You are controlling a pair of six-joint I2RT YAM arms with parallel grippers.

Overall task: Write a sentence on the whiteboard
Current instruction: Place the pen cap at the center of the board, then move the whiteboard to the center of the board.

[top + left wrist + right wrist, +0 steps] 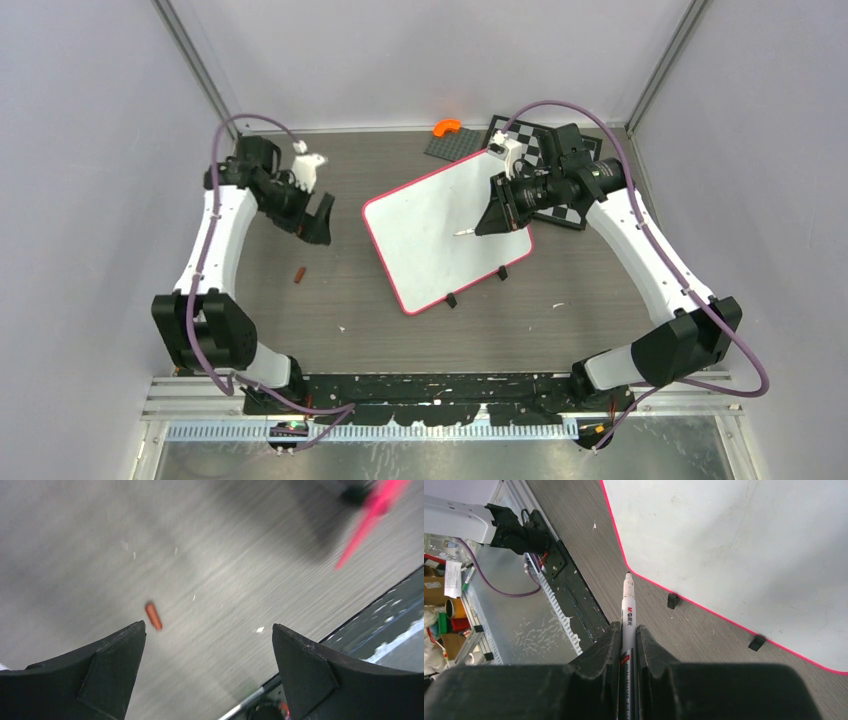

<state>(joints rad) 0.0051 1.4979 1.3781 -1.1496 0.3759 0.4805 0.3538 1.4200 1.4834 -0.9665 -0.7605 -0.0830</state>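
Note:
The whiteboard, white with a pink-red frame and black clip feet, lies tilted at mid-table and its face is blank; no sentence shows on it. My right gripper hovers over the board's right part, shut on a white marker with its tip uncapped. In the right wrist view the marker sticks out between the closed fingers of the gripper, its tip by the board's corner. My left gripper is open and empty, left of the board and above the table.
A small red-brown marker cap lies on the table left of the board, also in the left wrist view. A checkered chessboard, a dark grey mat and an orange piece lie at the back.

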